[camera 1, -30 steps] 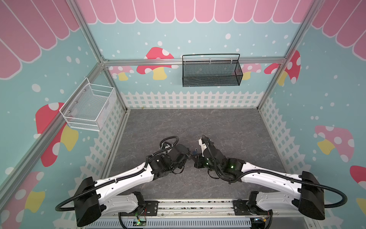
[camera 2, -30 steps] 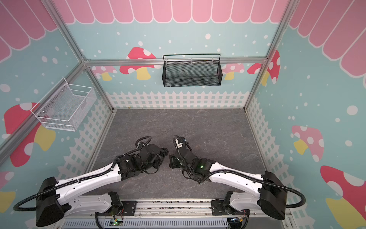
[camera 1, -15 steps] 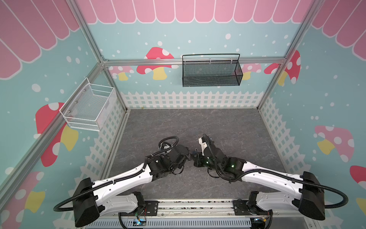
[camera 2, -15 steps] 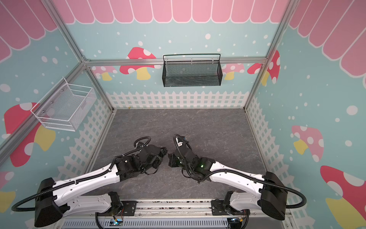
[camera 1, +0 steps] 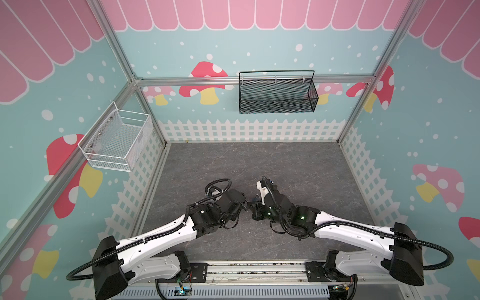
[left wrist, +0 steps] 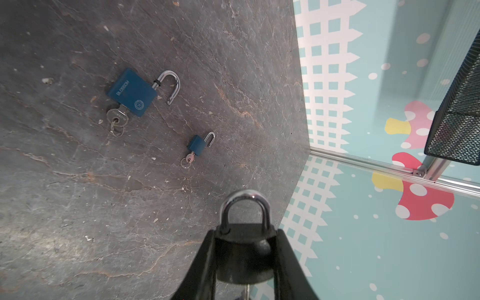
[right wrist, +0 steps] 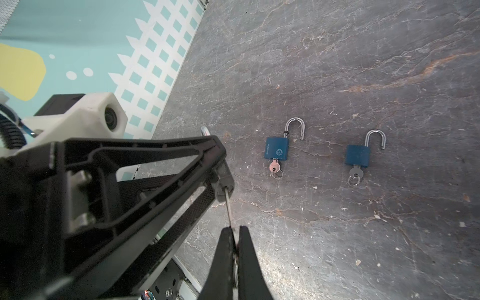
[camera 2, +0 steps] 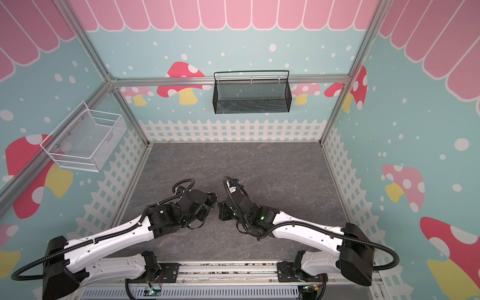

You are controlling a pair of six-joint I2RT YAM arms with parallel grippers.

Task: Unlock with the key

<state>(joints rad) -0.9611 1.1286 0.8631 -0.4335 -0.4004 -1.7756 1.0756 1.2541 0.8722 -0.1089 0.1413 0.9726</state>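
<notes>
Item, black padlock point(left wrist: 242, 259): shackle shut, was gripped in the left end effector point(left wrist: 245, 233) above the desk point(left wrist: 104, 207). Key point(right wrist: 228, 210): pinched in the clenched right end effector point(right wrist: 234, 230), blade at the keyway. Judged need: blade coaxial, fully seated, then twisted gently.

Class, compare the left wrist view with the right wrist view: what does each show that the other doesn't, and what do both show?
Left wrist only: the whole closed shackle of the black padlock. Right wrist only: the right gripper, jaws shut on the key, whose blade meets the padlock's underside, and the left wrist camera. Both: the left gripper, jaws clamped on that padlock, and two blue padlocks lying open on the grey floor, keys inserted.
</notes>
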